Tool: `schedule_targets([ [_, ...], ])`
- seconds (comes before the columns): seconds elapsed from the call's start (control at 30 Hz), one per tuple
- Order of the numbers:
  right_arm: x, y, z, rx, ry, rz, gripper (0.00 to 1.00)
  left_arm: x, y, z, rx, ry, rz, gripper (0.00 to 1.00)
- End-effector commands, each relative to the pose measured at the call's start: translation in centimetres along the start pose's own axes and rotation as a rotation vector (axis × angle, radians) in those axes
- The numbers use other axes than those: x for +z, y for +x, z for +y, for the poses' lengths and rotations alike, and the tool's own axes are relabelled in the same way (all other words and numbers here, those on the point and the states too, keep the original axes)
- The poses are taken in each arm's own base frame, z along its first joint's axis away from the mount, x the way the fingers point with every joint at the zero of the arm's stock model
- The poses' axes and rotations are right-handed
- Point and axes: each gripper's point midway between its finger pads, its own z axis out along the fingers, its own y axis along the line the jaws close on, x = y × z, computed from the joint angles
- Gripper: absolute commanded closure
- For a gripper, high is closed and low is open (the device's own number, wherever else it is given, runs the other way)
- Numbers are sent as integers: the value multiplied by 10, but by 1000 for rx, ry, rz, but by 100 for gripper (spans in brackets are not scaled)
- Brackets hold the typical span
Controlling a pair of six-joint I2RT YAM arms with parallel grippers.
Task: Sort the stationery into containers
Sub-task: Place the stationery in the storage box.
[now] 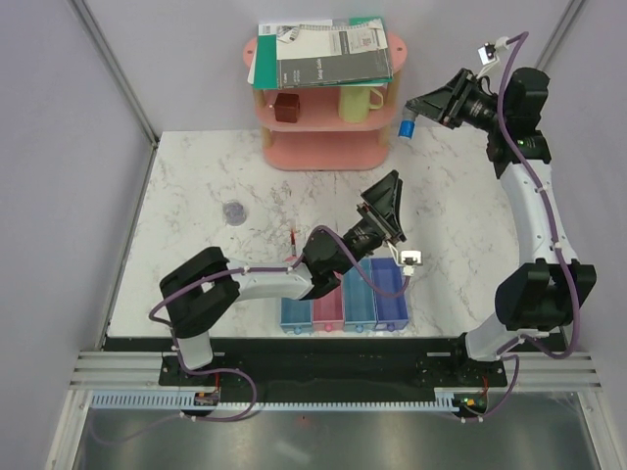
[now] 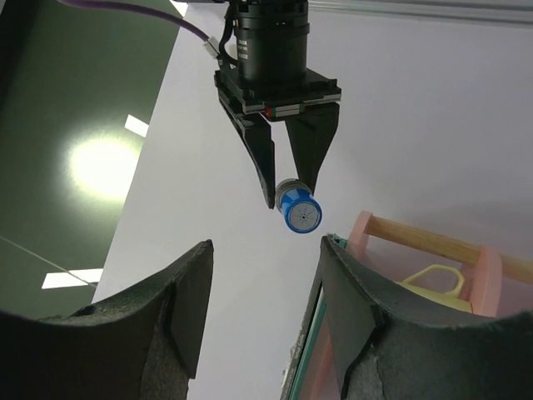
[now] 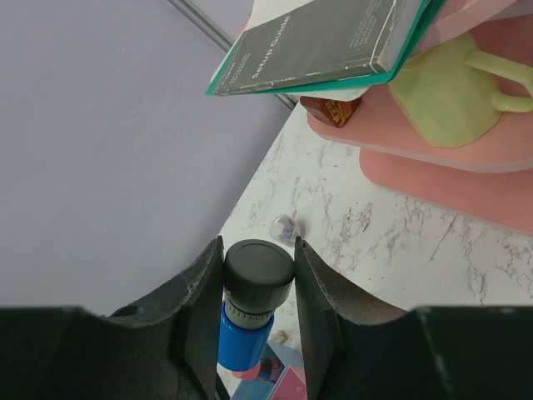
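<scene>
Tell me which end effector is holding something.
The right end effector, clamped on the blue tube. The left end effector is open and empty.

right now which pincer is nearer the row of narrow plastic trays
Left. The left pincer hangs open just beyond the row of blue and pink plastic trays; the right pincer is far back by the pink shelf rack, holding a blue dark-capped tube.
</scene>
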Motion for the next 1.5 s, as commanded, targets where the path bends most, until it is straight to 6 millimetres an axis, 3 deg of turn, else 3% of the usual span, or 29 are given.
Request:
schedule_targets([
  [0.0, -15, -4, 33, -56, -57, -26, 77, 13, 4, 23, 21, -73, 19, 38],
  [0.37, -29, 26, 39, -54, -52, -10, 77, 38, 18, 21, 27, -78, 52, 36],
  [0.53, -32, 25, 45, -65, -59, -15, 77, 46, 20, 19, 34, -80, 55, 36],
  [0.87, -35, 18, 55, -95, -70, -32, 77, 44, 20, 3, 46, -38, 50, 33],
  [1.47, -37, 28, 50, -82, -58, -21, 78, 63, 35, 3, 66, -68, 71, 33],
])
